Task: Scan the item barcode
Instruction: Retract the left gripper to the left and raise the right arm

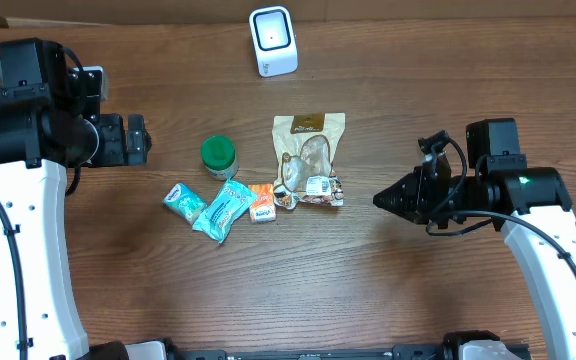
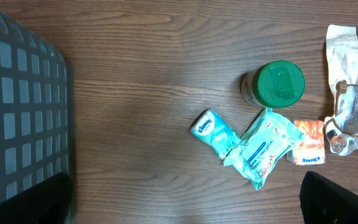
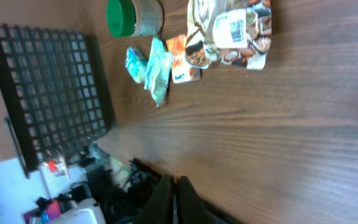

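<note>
From above, the left gripper [image 1: 140,138] stands wide open and holds nothing. The right gripper [image 1: 380,199] is closed to a point, with nothing between its fingers. The items lie on the table [image 1: 448,90] between the two grippers. The snack bag [image 1: 310,158] is in front of the right gripper's tip, not touching it. The green-lid jar [image 1: 218,156], tissue pack [image 1: 184,203], wipes pack [image 1: 224,208] and orange packet [image 1: 262,202] are in front of the left gripper. The white scanner [image 1: 273,40] stands well apart from both.

In the left wrist view, the two fingers [image 2: 340,199] show only at the lower corners, far apart and empty. The jar, the tissue pack, the wipes pack and the orange packet lie ahead, toward one finger. A dark basket [image 2: 17,112] is near the other finger.

In the right wrist view, the fingers [image 3: 166,193] are pressed together, gripping nothing. The snack bag, with its white label facing up, lies well ahead, and the smaller items lie beside it.
</note>
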Action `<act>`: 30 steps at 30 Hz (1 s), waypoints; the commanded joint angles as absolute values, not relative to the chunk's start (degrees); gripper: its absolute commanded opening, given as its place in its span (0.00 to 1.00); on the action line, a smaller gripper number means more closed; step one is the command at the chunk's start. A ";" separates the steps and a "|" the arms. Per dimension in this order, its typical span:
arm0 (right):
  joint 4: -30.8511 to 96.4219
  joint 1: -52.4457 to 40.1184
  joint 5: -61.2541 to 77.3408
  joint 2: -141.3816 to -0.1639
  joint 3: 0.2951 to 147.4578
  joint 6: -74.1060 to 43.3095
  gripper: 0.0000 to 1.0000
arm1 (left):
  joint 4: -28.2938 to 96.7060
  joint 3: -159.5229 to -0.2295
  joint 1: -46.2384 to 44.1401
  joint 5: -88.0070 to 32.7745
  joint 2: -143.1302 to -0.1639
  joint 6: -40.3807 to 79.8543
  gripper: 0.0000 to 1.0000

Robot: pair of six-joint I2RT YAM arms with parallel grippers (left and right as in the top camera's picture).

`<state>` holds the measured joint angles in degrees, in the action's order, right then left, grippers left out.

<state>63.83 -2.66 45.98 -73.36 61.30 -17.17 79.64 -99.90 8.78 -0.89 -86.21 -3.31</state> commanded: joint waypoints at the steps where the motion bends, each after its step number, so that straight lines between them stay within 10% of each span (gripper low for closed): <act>1: 64.42 -2.55 47.22 -73.10 62.50 -22.31 0.04 | 79.44 -100.51 9.30 -1.10 -86.24 -2.57 1.00; 12: 64.31 -2.55 34.70 -73.10 62.48 -41.43 0.04 | 79.44 -100.51 9.32 -1.10 -86.24 -2.57 1.00; 30: 65.19 -2.61 22.87 -73.10 62.48 -35.53 0.04 | 79.44 -100.51 9.32 -1.10 -86.24 -2.57 1.00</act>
<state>65.30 -2.66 26.57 -73.36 61.30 -38.65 79.64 -99.90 8.78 -0.89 -86.21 -3.33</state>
